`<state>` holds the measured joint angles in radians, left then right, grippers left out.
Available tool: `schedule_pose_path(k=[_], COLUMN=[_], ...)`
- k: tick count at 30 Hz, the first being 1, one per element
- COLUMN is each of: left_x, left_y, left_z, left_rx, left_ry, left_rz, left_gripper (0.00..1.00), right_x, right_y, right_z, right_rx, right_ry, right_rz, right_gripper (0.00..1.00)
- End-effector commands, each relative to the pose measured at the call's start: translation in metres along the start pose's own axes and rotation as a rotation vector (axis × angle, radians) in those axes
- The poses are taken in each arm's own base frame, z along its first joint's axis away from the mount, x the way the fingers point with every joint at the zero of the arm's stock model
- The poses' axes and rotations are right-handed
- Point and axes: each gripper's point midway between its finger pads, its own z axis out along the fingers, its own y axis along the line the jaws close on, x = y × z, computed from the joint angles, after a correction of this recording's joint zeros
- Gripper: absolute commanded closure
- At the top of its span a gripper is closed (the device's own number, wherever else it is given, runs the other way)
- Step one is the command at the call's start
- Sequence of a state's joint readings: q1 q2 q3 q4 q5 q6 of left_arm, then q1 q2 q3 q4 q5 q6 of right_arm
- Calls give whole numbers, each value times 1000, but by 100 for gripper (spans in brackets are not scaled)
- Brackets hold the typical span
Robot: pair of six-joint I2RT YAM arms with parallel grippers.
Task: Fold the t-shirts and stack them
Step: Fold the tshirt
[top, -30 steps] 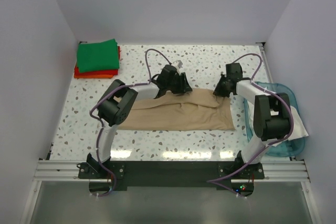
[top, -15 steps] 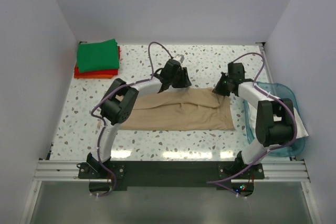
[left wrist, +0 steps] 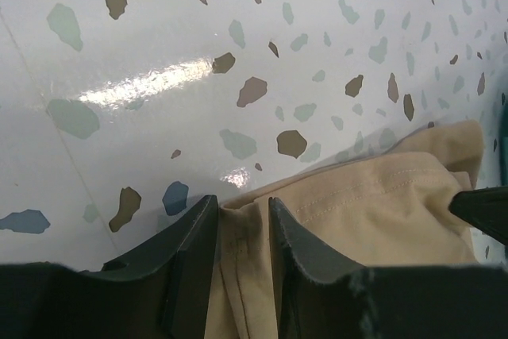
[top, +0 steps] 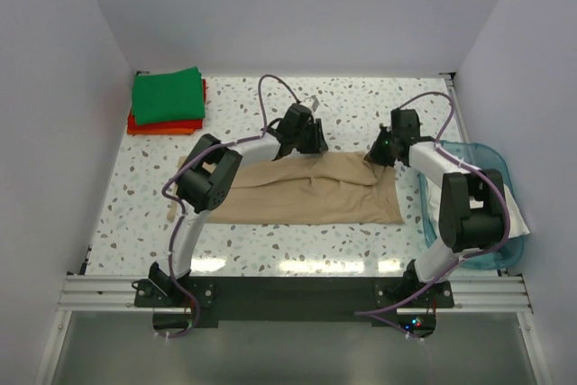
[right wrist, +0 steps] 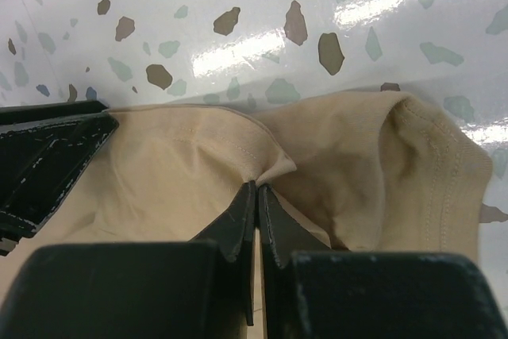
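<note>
A tan-beige t-shirt [top: 306, 191] lies spread in a long band across the middle of the table. My left gripper [top: 311, 143] is at its far edge; in the left wrist view the jaws [left wrist: 242, 212] stand open a little way on either side of a bunched hem of the tan shirt [left wrist: 381, 212]. My right gripper [top: 377, 156] is at the shirt's far right corner. The right wrist view shows it [right wrist: 256, 188] shut on a pinched peak of the tan cloth [right wrist: 182, 164]. A bright green t-shirt [top: 168, 95] lies folded on a red-orange one [top: 162, 124] at the far left.
A translucent blue tub [top: 482, 155] sits at the right edge beside the right arm, with whitish cloth [top: 512, 209] in it. White walls close in the table on the left, back and right. Both arms reach forward over the table, the left elbow above the tan shirt and the right one above the tub.
The left gripper has shifted slightly farther along the shirt's far edge and its jaws have narrowed around the hem. The right gripper stays shut on the cloth.
</note>
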<state>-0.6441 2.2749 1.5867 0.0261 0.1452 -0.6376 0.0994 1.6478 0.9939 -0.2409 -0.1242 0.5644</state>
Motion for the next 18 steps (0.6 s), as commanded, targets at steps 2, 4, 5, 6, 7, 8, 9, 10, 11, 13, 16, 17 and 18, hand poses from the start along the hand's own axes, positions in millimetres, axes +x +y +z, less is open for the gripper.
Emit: schedule_pose_path(k=[2,4,5,6,7,8,9,10,11,13,16,17,18], left_x=[11,12,11,11,9,8,7,4,1,-7,-19,-22,-24], left_y=[-9,-10,-10,-11,-12,-13,-15,-17,-20,-28,-37,-41,-44], left_z=[7,7,6,6,5,4,3,2,-1,-8,-17,-23,-27], left_rx=[32,35,36,36,40,44,49,54,60,82,104,114,121], left_ry=[33,35,32,32,29,25,22,16,9,-13,-57,-68,-78], left_rz=[44,46,47,49,49,47,48,50,47,46,45,37,36], left_gripper=[65,69,70,75,77,79,83,86,88,90,93,93,93], right_x=[-15,-15,-15,-15,-16,-16,-17,-18,-18,-18,-18,-18,-18], right_y=[14,15,15,15,16,16,17,17,16,16,17,16,16], right_z=[-13,-14,-14,-15,-15,-16,-17,-17,-18,-20,-24,-25,-26], right_rx=[-58,-59,-59,-60,-62,-60,-62,-62,-60,-60,-61,-59,-60], right_ry=[-58,-60,-60,-62,-64,-65,-67,-70,-70,-76,-82,-82,-85], right_rz=[-7,-7,-7,-7,-6,-8,-6,-8,-8,-8,-13,-13,-15], right_gripper=[100,100,100,100,100,100,100,100,100,100,100,100,100])
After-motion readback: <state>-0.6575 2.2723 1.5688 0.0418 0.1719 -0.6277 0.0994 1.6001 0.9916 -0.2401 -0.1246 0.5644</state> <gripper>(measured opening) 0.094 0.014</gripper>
